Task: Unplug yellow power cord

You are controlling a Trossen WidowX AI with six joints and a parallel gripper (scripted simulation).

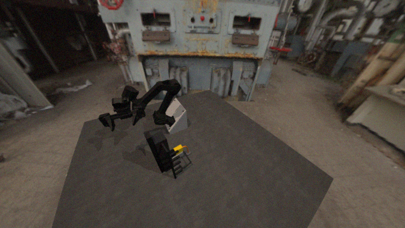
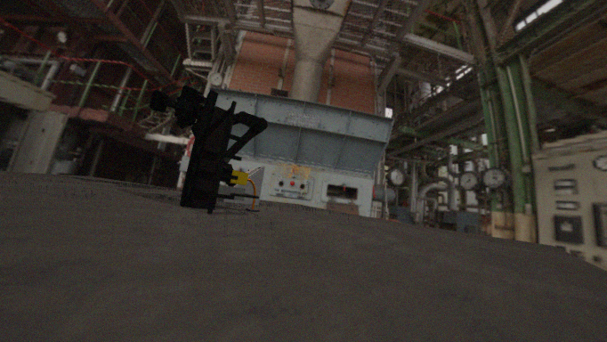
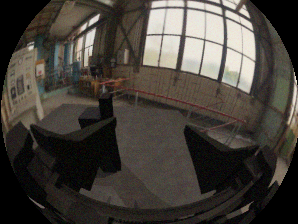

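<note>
One power strip (image 1: pixel 158 149) stands upright on the dark mat (image 1: pixel 237 184), nearest the top camera. The yellow plug (image 1: pixel 178 148) sits in its face, still plugged in, with the yellow cord (image 1: pixel 186 148) curling down beside it. Black plugs (image 1: pixel 177 166) sit in the strip below the yellow one. Farther back, the gripper (image 1: pixel 122 119) hangs above the mat with its fingers spread wide, holding nothing, well apart from the strip.

No text, label, brand or number can be read anywhere; the gauges (image 2: pixel 467 180) and wall panel (image 2: pixel 571 200) perhaps carry markings, but they are too blurred to tell.
</note>
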